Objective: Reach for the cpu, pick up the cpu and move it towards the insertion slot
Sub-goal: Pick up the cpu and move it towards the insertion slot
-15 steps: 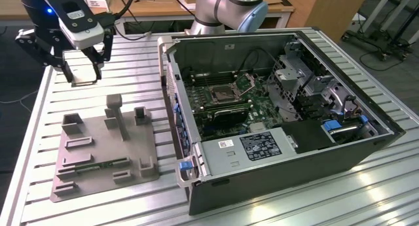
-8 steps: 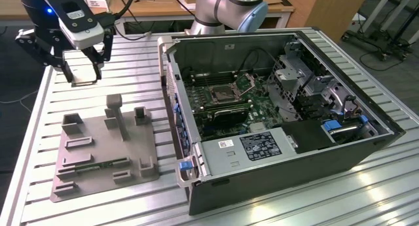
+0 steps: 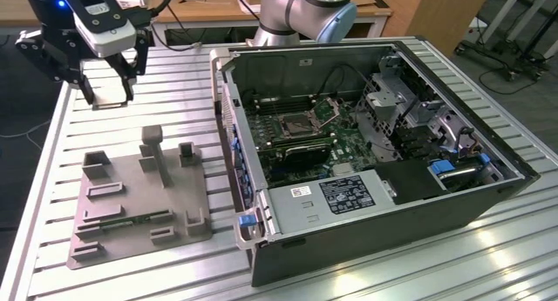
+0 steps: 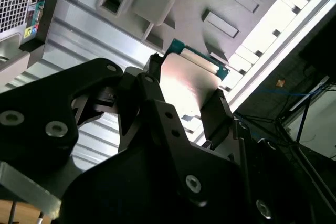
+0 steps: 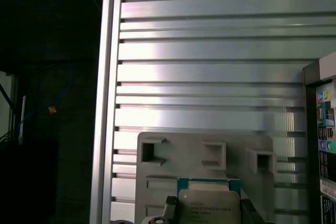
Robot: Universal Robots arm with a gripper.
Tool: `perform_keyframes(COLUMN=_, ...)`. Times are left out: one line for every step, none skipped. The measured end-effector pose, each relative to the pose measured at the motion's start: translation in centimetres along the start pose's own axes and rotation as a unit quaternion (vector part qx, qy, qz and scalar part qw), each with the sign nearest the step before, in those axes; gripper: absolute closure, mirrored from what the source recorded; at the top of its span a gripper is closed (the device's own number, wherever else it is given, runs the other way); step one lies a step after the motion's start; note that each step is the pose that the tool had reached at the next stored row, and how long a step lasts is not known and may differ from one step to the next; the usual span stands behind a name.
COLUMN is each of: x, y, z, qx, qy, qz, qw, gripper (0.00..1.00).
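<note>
Gripper (image 4: pixel 185 109): clamped on cpu (image 4: pixel 186 82), fingers (image 4: pixel 218 111) pinching opp. edges
Cpu: lifted off grey tray (image 3: pixel 131 203), above slatted table (image 3: pixel 114 125), at exterior view's upper left
Insertion slot (image 3: pixel 296 123): inside open pc case (image 3: pixel 393 203), well apart from cpu

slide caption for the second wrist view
Black gripper holds the flat square silvery cpu above the grey plastic tray.

You are seeing the cpu (image 5: pixel 209 208) getting cut off by the picture's edge in the first wrist view. In the second wrist view, the black gripper (image 4: pixel 185 115) is hiding its near part. In the exterior view, the robot arm (image 3: pixel 305 10) is running out of the picture.
</note>
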State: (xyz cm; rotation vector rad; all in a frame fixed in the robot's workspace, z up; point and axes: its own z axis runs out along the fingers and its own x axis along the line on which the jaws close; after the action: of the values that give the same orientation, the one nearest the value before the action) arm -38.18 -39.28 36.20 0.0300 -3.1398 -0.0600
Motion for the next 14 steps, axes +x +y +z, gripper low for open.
perform_keyframes(x=-0.01, y=0.00, z=-0.06, qx=0.0000, qy=0.0000, qz=0.000, qw=1.0000, gripper=0.46)
perform_keyframes(x=-0.02, y=0.01, z=-0.15, qx=0.0000, qy=0.0000, qz=0.000, qw=1.0000, gripper=0.46)
perform_keyframes(x=-0.03, y=0.00, z=-0.17, qx=-0.0002, qy=-0.0001, qz=0.000, qw=1.0000, gripper=0.46)
perform_keyframes(x=-0.08, y=0.00, z=-0.17, qx=-0.0004, qy=-0.0001, qz=0.000, qw=1.0000, gripper=0.46)
perform_keyframes(x=-0.22, y=0.00, z=-0.19, qx=-0.0004, qy=0.0000, qz=0.000, qw=1.0000, gripper=0.46)
perform_keyframes(x=-0.46, y=0.00, z=-0.19, qx=-0.0005, qy=0.0001, qz=0.000, qw=1.0000, gripper=0.46)
perform_keyframes(x=-0.75, y=-0.01, z=-0.18, qx=-0.0005, qy=0.0001, qz=0.000, qw=1.0000, gripper=0.46)
perform_keyframes(x=-1.08, y=-0.02, z=-0.18, qx=-0.0005, qy=0.0001, qz=0.000, qw=1.0000, gripper=0.46)
perform_keyframes(x=-1.43, y=-0.02, z=-0.16, qx=-0.0006, qy=0.0001, qz=0.000, qw=1.0000, gripper=0.46)
perform_keyframes(x=-1.78, y=-0.03, z=-0.14, qx=-0.0005, qy=0.0001, qz=0.000, qw=1.0000, gripper=0.46)
perform_keyframes(x=-2.19, y=-0.03, z=-0.13, qx=-0.0005, qy=0.0002, qz=0.000, qw=1.0000, gripper=0.46)
perform_keyframes(x=-2.54, y=-0.03, z=-0.10, qx=-0.0005, qy=0.0002, qz=0.000, qw=1.0000, gripper=0.46)
perform_keyframes(x=-2.89, y=-0.04, z=-0.08, qx=-0.0005, qy=0.0002, qz=0.000, qw=1.0000, gripper=0.46)
perform_keyframes(x=-3.23, y=-0.04, z=-0.06, qx=-0.0005, qy=0.0002, qz=0.000, qw=1.0000, gripper=0.46)
